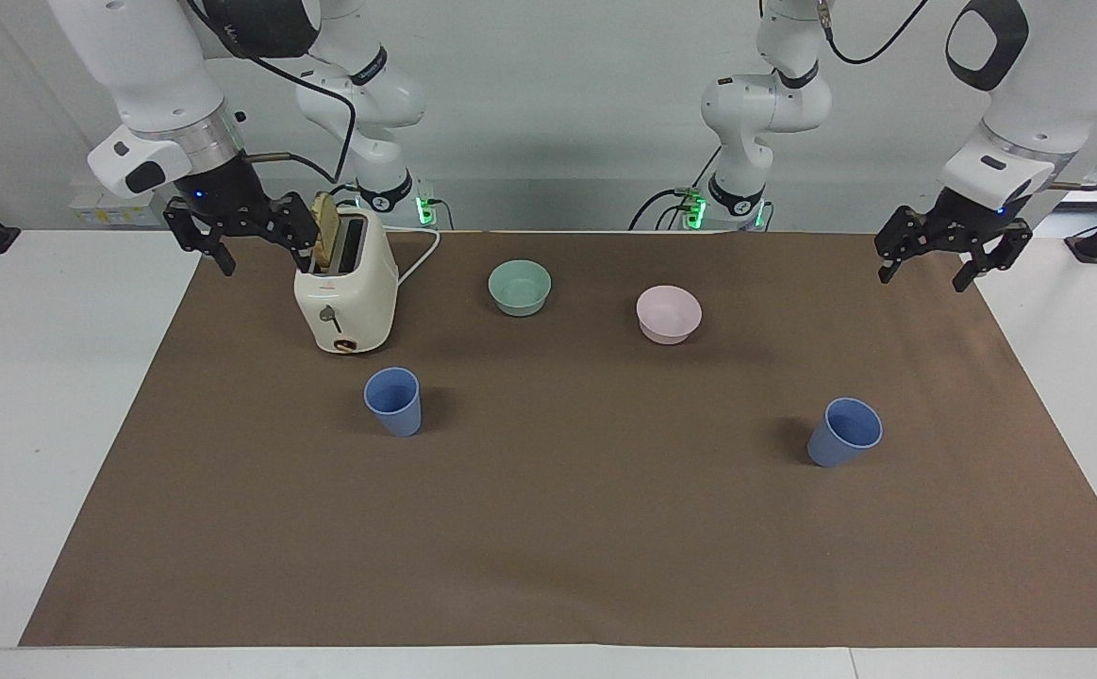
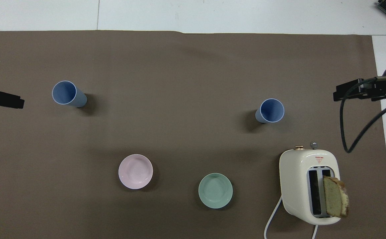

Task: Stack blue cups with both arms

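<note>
Two blue cups stand upright and far apart on the brown mat. One blue cup is toward the right arm's end, just farther from the robots than the toaster. The other blue cup is toward the left arm's end. My left gripper hangs open and empty over the mat's edge at its own end. My right gripper hangs open and empty high above the mat, touching neither cup.
A cream toaster holds a bread slice sticking up, with a white cord trailing toward the robots. A mint-green bowl and a pink bowl sit between the cups and the robots.
</note>
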